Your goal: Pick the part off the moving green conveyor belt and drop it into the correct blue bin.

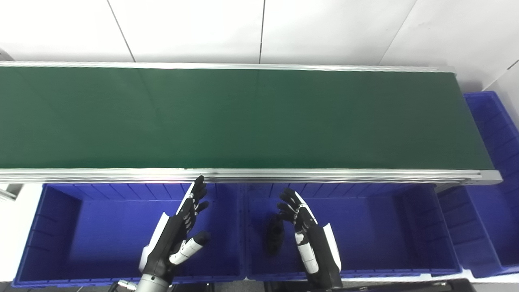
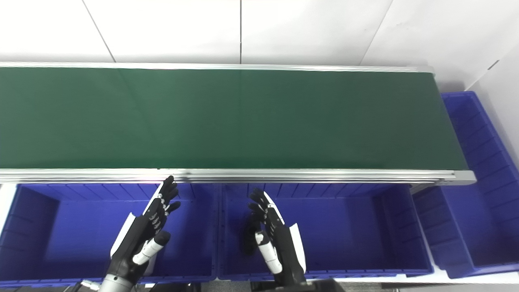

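Observation:
The green conveyor belt (image 1: 243, 117) runs across the view with no part showing on it. My left hand (image 1: 178, 231) hovers open over the left blue bin (image 1: 61, 227), fingers pointing toward the belt's near rail. Over the middle blue bin (image 1: 385, 227) my right hand (image 1: 308, 233) is also open and holds nothing. Just left of the right hand a dark shape (image 1: 275, 237) lies on that bin's floor; I cannot tell whether it is a black part or a shadow.
A third blue bin (image 1: 494, 162) stands past the belt's right end. The belt's aluminium near rail (image 1: 284, 175) runs just beyond my fingertips. White wall panels rise behind the belt.

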Tool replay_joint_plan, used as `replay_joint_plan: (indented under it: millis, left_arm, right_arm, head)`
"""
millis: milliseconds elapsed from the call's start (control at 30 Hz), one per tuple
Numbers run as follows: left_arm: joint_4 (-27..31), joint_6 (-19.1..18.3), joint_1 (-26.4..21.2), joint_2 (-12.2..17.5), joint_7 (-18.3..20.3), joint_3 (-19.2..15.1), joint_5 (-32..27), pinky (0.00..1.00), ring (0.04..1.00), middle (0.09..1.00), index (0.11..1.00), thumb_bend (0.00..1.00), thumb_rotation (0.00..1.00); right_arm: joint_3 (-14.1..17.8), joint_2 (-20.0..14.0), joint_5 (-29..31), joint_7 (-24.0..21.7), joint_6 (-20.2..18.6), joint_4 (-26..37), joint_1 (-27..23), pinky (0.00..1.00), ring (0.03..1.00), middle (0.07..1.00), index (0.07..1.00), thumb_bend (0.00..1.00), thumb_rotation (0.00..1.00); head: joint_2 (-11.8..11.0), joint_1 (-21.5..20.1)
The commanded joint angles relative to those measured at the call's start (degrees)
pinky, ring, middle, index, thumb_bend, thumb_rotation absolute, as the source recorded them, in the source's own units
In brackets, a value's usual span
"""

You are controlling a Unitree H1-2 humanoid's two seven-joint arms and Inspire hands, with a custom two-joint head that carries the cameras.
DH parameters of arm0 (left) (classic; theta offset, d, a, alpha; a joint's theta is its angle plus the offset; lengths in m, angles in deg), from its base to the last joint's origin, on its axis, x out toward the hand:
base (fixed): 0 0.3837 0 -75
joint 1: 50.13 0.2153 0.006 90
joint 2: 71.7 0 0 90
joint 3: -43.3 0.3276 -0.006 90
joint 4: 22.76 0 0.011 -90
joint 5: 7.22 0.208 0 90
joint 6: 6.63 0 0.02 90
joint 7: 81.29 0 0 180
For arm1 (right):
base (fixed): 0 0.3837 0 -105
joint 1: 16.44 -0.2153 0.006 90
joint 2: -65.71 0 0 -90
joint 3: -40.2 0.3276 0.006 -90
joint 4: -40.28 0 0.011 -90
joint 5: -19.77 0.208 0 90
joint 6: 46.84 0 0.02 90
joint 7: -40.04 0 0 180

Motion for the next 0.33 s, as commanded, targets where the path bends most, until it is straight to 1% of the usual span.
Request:
replay_joint_plan:
  millis: [0,67,100,133,167,200,267,300]
  left_arm:
    - [0.84,3.36,-0.21,-0.02,-0.32,-0.04,-0.05,0.93,0.988,1.000,1.000,0.91,0.81]
    - [0.66,4.24,-0.25,-0.14,-0.47,-0.14,0.05,0.93,0.992,1.000,1.000,0.91,0.82]
    - [0.40,5.17,-0.25,-0.29,-0.74,-0.26,0.23,0.92,0.990,1.000,1.000,0.91,0.82]
    - [-0.07,6.65,-0.13,-0.72,-1.33,-0.58,0.23,0.92,0.990,1.000,1.000,0.91,0.82]
    - [-0.41,7.72,-0.04,-1.05,-1.72,-0.83,0.23,0.91,0.986,1.000,1.000,0.94,0.82]
    - [-0.80,8.96,0.09,-1.49,-2.21,-1.11,0.30,0.91,0.985,1.000,1.000,0.95,0.81]
    - [-1.44,10.95,0.31,-2.00,-3.12,-1.46,0.85,0.90,0.979,1.000,1.000,0.98,0.82]
    - [-1.55,11.61,0.47,-2.19,-3.50,-1.63,1.08,0.90,0.984,1.000,1.000,0.99,0.84]
  right_arm:
    - [-1.15,0.45,-0.76,0.80,3.23,0.56,0.06,0.78,0.835,0.880,0.913,0.80,1.00]
    - [-1.73,0.05,-0.40,1.08,3.25,0.51,-0.27,0.78,0.831,0.876,0.912,0.82,1.00]
    - [-2.08,-0.17,0.16,1.05,3.26,0.54,-0.50,0.79,0.840,0.882,0.911,0.87,1.00]
    - [-2.51,-0.44,0.44,1.06,3.28,0.55,-0.81,0.80,0.842,0.883,0.910,0.88,1.00]
    - [-2.86,-0.66,0.59,1.17,3.28,0.55,-1.04,0.81,0.854,0.895,0.916,0.93,1.00]
    - [-3.25,-0.99,0.46,1.47,3.28,0.59,-1.26,0.82,0.859,0.898,0.918,0.95,1.00]
    - [-3.90,-1.61,-0.35,2.50,3.28,0.58,-1.60,0.84,0.877,0.913,0.932,0.98,1.00]
    - [-4.21,-1.92,-0.84,3.11,3.28,0.57,-1.74,0.87,0.903,0.933,0.949,0.97,1.00]
  head:
    - [0.20,-0.08]
    - [0.27,0.06]
    - [0.27,0.06]
    - [0.27,0.06]
    - [0.27,0.06]
    - [0.22,0.55]
    - [-0.03,0.83]
    - [-0.03,0.83]
